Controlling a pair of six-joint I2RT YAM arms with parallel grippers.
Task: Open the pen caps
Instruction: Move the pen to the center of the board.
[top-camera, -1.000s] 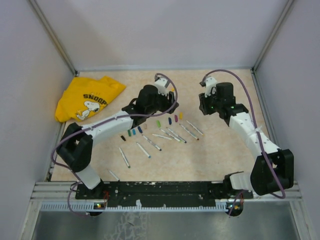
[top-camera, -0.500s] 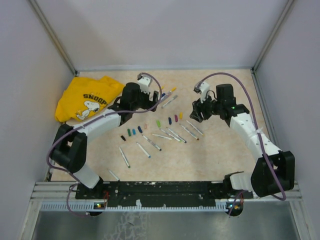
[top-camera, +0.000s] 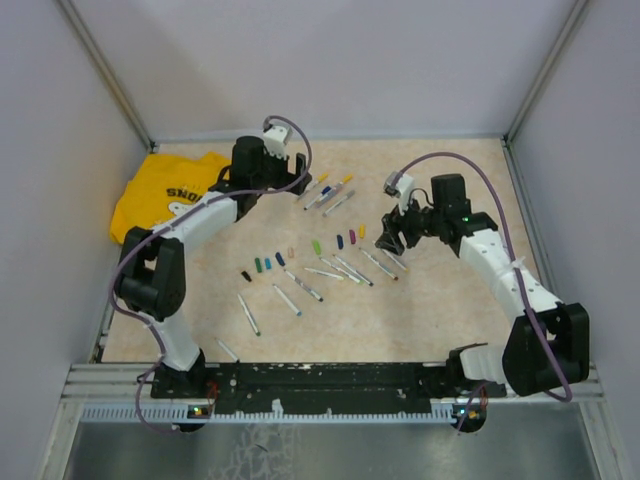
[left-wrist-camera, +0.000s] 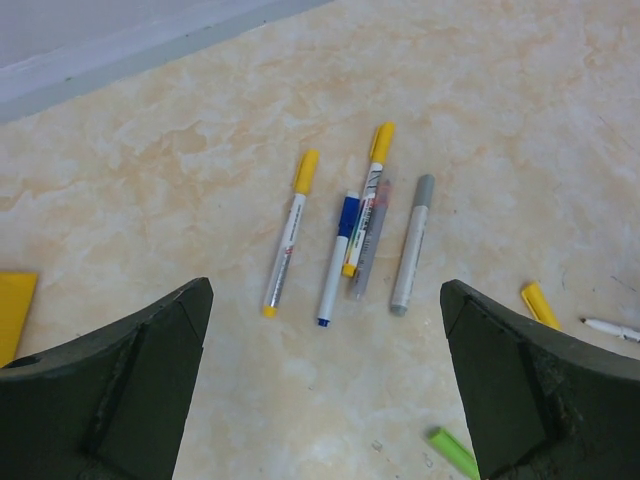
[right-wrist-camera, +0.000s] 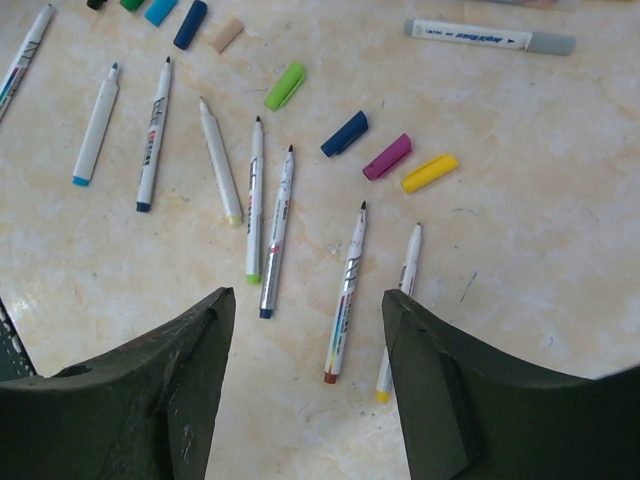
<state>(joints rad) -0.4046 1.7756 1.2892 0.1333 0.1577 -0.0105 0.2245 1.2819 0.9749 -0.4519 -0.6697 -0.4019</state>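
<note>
Yellow caps (left-wrist-camera: 306, 170) sit on two of the pens that lie close together on the marbled beige table (left-wrist-camera: 150, 130), in front of the left gripper (left-wrist-camera: 325, 298). Between those two pens lies one with a blue cap (left-wrist-camera: 348, 212), and at the right side of the group lies a grey marker (left-wrist-camera: 410, 250) with its grey cap on. A clear barrel lies against the second yellow-capped pen; I cannot tell if it has a cap. The left gripper hovers above the table with its two dark fingers (left-wrist-camera: 130, 380) spread wide, and nothing is between them.

Nearer to the arms, the loose pen caps (top-camera: 317, 246) lie in a line that slants across the middle of the table: black, green, blue, beige, then light green, dark blue, purple and yellow. Just below this line lie the uncapped pens (right-wrist-camera: 278, 230), thin white barrels with bare tips. Some are nearly side by side, others are well apart towards the left arm. The right gripper (right-wrist-camera: 307, 300) hangs over this group with its jaws apart and it holds nothing. In its wrist view two barrels show between the fingers, but they rest on the table. A yellow shirt (top-camera: 165, 200) with a cartoon dog print lies crumpled in the far left corner, beside the left arm.
</note>
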